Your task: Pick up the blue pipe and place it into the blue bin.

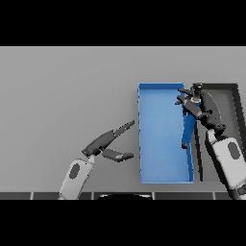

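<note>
The blue bin (144, 144) stands right of the table's middle, long side running away from me. My right hand (198, 109) hovers over the bin's far right wall, fingers curled round the blue pipe (189, 126). The pipe hangs down from the hand inside the bin, along its right wall, with its dark lower end near the bin's middle right. My left hand (103, 141) rests idle left of the bin, fingers straight and thumb spread, holding nothing.
A black bin (234, 96) stands directly right of the blue bin, its near part hidden by my right forearm (228, 161). Grey table (67, 91) stretches to the left and far side.
</note>
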